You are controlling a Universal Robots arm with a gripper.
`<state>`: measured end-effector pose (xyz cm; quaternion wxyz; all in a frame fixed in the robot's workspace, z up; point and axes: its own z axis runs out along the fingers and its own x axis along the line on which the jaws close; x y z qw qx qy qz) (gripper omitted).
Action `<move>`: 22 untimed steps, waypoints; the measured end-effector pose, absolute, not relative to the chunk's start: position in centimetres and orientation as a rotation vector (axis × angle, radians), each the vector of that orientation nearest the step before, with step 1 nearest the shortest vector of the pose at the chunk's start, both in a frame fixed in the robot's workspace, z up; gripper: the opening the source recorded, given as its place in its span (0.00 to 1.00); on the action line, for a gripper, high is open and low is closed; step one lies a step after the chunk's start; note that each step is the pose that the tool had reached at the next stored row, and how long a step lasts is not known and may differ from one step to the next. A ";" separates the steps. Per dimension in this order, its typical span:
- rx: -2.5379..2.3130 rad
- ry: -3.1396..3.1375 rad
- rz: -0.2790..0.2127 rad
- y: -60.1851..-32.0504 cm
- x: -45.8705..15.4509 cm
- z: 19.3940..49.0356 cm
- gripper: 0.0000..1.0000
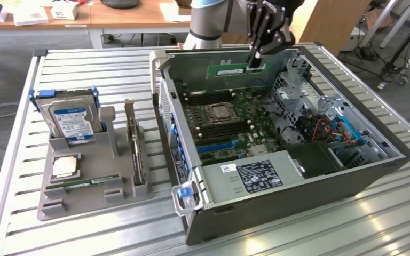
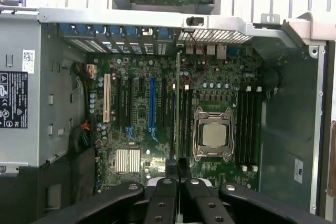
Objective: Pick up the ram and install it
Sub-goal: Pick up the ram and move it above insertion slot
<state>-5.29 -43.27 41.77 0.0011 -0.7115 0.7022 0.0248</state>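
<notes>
My gripper (image 1: 257, 64) is shut on the ram (image 1: 228, 70), a long green stick with a white label. It holds the stick by one end, level, above the far side of the open computer case (image 1: 376, 170). In the wrist view the ram (image 2: 177, 103) appears edge-on as a thin strip running out from between the black fingers (image 2: 164, 195). It hangs over the motherboard (image 2: 136, 129), in line with the dark memory slots (image 2: 185, 124) next to the processor socket (image 2: 212, 132).
On the exterior view's left a grey tray (image 1: 55, 205) holds a hard drive (image 1: 70, 120), a silver processor chip (image 1: 65, 166), an upright expansion card (image 1: 132, 141) and another green stick (image 1: 84, 185). The power supply (image 1: 258, 173) fills the case's near end, with cables (image 1: 333, 128) at the exterior view's right.
</notes>
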 end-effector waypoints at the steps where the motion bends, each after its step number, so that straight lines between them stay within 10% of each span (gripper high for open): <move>1: -2.234 2.205 0.078 -43.3 -5.0 41.8 0.12; 22: -2.229 2.202 0.085 -43.3 -3.7 41.1 0.12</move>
